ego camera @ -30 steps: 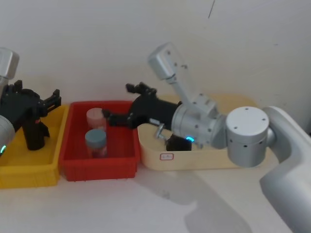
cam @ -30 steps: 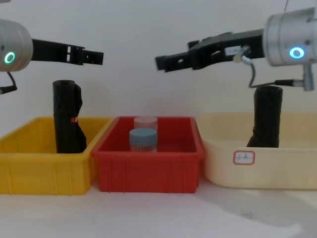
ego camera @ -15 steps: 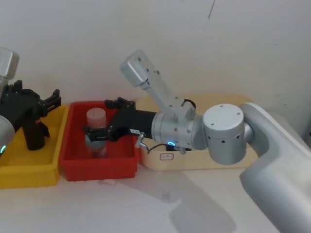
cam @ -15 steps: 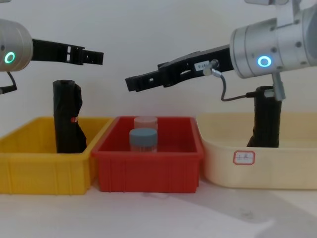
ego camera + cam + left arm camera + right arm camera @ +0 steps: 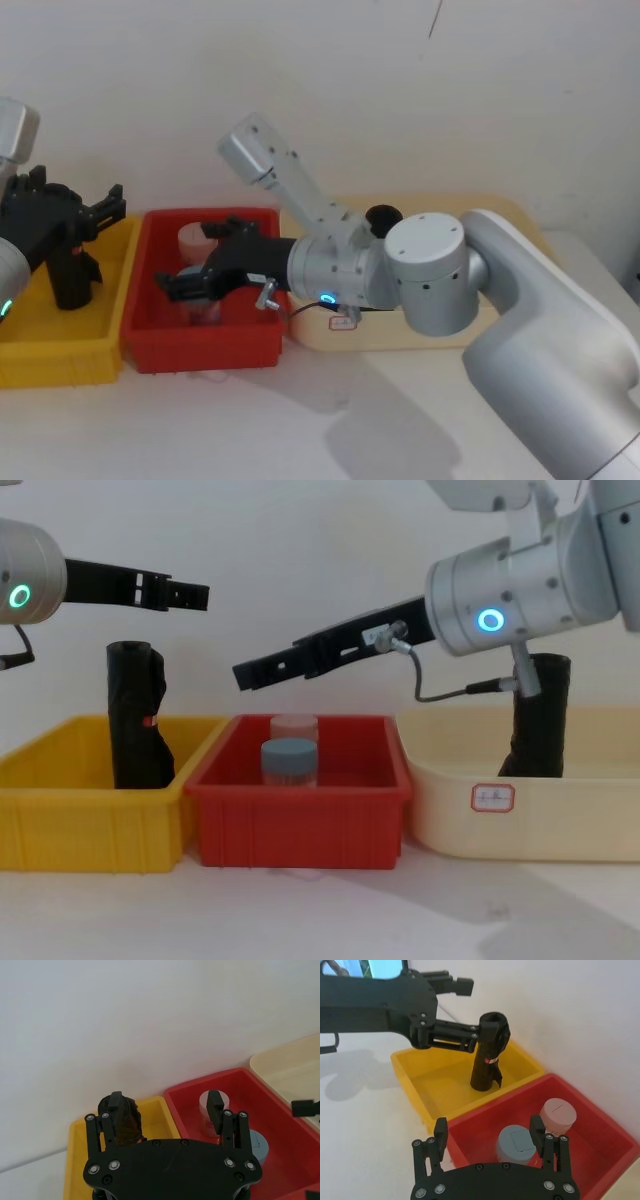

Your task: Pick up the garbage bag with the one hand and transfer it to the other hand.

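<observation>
The garbage bag (image 5: 541,715) stood upright in the cream tray (image 5: 560,820), at three o'clock from the red bin (image 5: 300,830). The right gripper (image 5: 243,675) hung spread open over that bin. The left gripper (image 5: 195,595), also released, hovered above the yellow bin (image 5: 90,830) at nine o'clock. Light, soft, rather slick, I judged; best gripped mid-body.

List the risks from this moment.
1. The left end effector, open, hangs over the yellow bin holding the red-marked roll, while the garbage bag stands in the beige tray: it may grab the wrong roll.
2. The right end effector, open, reaches over the jars in the red bin; a drop could topple them.
</observation>
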Tool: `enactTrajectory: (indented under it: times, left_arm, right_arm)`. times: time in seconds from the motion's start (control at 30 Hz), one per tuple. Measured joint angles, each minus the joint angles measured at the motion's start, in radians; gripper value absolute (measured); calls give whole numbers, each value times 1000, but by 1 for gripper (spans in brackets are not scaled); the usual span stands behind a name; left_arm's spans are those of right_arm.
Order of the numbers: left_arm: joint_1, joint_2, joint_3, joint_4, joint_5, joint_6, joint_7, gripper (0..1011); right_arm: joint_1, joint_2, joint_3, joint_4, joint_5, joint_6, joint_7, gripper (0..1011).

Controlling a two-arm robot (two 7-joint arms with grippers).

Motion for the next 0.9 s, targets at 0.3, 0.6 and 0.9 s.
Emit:
enactTrajectory:
  times: [0.3, 0.6, 0.9]
  left_arm:
    - [0, 0, 0, 0, 0, 0, 0, 1001]
    - [0, 0, 0, 0, 0, 0, 0, 1001]
    - [0, 0, 0, 0, 0, 0, 0, 1001]
  right_arm:
    - [24, -39, -22, 70, -12, 16, -8, 1000]
    - [42, -80, -18, 148, -21, 19, -35, 1000]
    - [57, -116, 0, 226, -35, 14, -84, 1000]
